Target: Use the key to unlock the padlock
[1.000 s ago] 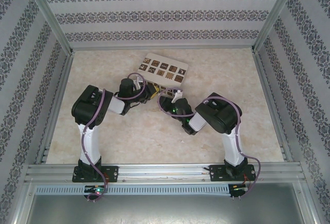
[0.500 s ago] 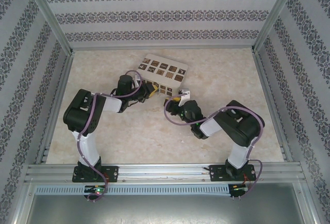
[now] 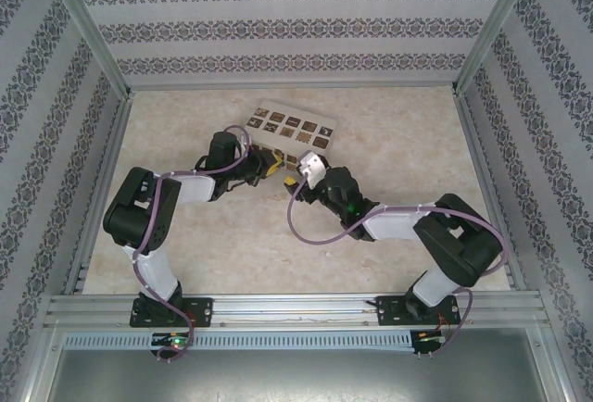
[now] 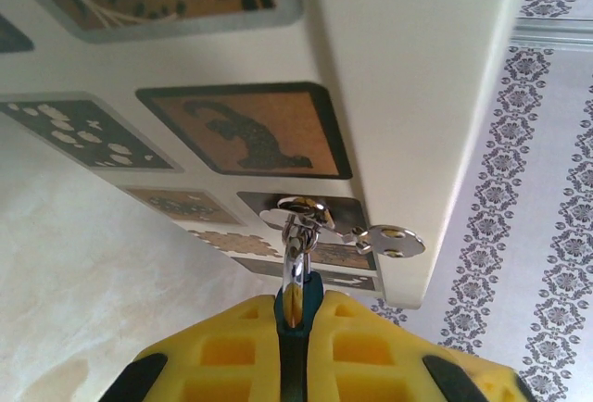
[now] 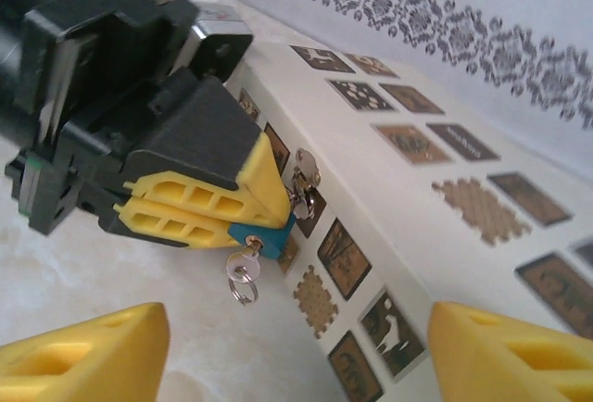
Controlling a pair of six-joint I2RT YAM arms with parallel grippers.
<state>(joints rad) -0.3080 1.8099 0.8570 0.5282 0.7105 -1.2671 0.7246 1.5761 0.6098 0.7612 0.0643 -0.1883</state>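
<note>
The blue padlock [image 5: 266, 235] is pinched between the yellow fingers of my left gripper [image 5: 269, 200], which is shut on it. Its silvery shackle [image 4: 295, 268] runs up through a metal hasp [image 4: 298, 209] on the side of the cream box [image 5: 435, 198]. A small silver key [image 5: 242, 260] with a ring sticks out of the padlock's underside. My right gripper [image 5: 296, 356] faces the key from a short way off, open, its yellow fingertips [image 5: 83, 351] wide apart with nothing between them. In the top view both grippers, left [image 3: 271, 163] and right [image 3: 293, 182], meet at the box's near side.
The cream box [image 3: 292, 127] topped with dark picture tiles lies at the table's middle back. A silvery latch piece [image 4: 394, 241] hangs beside the hasp. Patterned walls and metal rails [image 3: 102, 198] enclose the marbled table [image 3: 389, 133].
The right arm's elbow swung out to the right and its gripper edged left toward the padlock. The left arm's elbow swung left, its gripper staying at the box.
</note>
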